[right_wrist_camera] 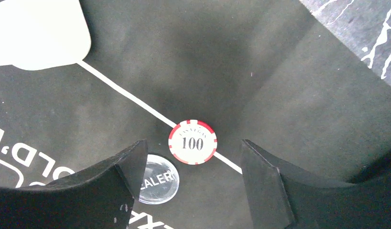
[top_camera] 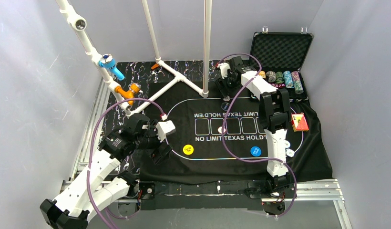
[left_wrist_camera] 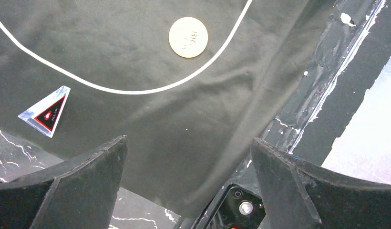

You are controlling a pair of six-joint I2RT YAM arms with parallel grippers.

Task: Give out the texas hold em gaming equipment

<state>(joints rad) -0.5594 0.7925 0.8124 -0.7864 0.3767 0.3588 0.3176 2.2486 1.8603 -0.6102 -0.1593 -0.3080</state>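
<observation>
My right gripper [right_wrist_camera: 193, 143] is open just above the black felt mat [right_wrist_camera: 260, 71], at its far edge in the top view [top_camera: 226, 94]. A red-and-white "100" poker chip [right_wrist_camera: 192, 141] lies on the mat's white line between its fingertips, touching neither. A clear DEALER button [right_wrist_camera: 158, 181] lies beside it, partly under the left finger. My left gripper [left_wrist_camera: 188, 140] is open and empty over the mat's near left corner [top_camera: 161, 153]. A yellow "BIG" button [left_wrist_camera: 188, 37] [top_camera: 188, 149] lies ahead of it. A blue button [top_camera: 255, 151] lies near my right arm's base. A red card deck [top_camera: 299, 122] sits at the mat's right.
An open black foam-lined case [top_camera: 282, 50] with rows of chips [top_camera: 279, 78] stands at the back right. A white pipe frame [top_camera: 184, 76] stands on the mat's far edge; its white foot [right_wrist_camera: 36, 33] is close to my right gripper. A small clear triangular marker [left_wrist_camera: 46, 110] lies by the mat's left edge.
</observation>
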